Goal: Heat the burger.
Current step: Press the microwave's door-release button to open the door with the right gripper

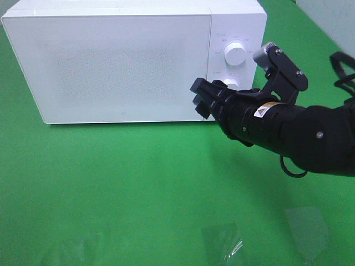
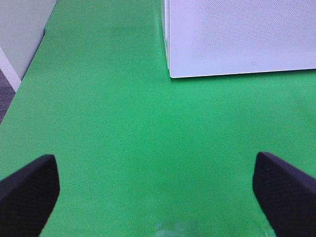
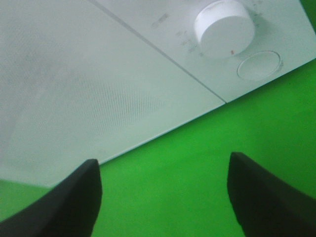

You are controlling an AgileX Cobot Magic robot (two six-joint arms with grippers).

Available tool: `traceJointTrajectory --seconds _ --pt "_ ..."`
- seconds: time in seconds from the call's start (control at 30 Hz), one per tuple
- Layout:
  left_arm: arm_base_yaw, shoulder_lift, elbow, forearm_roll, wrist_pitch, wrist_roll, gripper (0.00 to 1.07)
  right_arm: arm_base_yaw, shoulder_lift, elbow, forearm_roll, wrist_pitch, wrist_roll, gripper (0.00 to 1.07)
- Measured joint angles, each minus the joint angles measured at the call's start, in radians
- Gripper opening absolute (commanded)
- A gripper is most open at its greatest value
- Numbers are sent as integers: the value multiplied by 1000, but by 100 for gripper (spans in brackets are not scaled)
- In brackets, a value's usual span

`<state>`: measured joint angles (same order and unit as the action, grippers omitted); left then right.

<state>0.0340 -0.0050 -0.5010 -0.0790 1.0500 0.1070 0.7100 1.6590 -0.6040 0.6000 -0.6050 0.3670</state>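
The burger is out of view. A white microwave (image 1: 111, 61) stands at the back of the green table with its door shut. My right gripper (image 1: 201, 100) hangs open just in front of the door's lower right corner, beside the control panel, with nothing between its fingers. The right wrist view shows the open right gripper (image 3: 163, 197) facing the door (image 3: 74, 84), a white knob (image 3: 224, 22) and a round button (image 3: 259, 65). Seen only in the left wrist view, my left gripper (image 2: 155, 197) is wide open and empty over the green cloth, some way in front of the microwave's corner (image 2: 237, 34).
Green cloth (image 1: 111, 188) covers the table. Two white knobs (image 1: 236, 54) sit on the microwave's right panel. Faint glossy patches (image 1: 222, 241) show on the cloth near the front edge. A grey wall or panel (image 2: 19, 34) borders the table in the left wrist view.
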Motion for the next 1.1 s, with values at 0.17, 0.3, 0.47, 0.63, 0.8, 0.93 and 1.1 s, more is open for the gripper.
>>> traceJointTrajectory --seconds 0.17,0.3,0.47,0.63,0.8,0.93,1.1 --pt "0 0 0 0 0 0 100 -1 -127 0 -6 185 -299 70" --pt "0 0 0 0 0 0 100 -30 -186 -1 -54 277 -399 70" --pt "0 0 0 0 0 0 100 -156 -292 -40 -265 504 -426 70" --pt "0 0 0 0 0 0 100 -238 -378 -93 -411 747 -421 70" --pt "0 0 0 0 0 0 100 -313 -491 -182 -523 1050 -400 70" --pt "0 0 0 0 0 0 100 -324 -594 -252 -577 1284 -388 70" --pt "0 0 0 0 0 0 100 -325 -768 -280 -609 1532 -367 70"
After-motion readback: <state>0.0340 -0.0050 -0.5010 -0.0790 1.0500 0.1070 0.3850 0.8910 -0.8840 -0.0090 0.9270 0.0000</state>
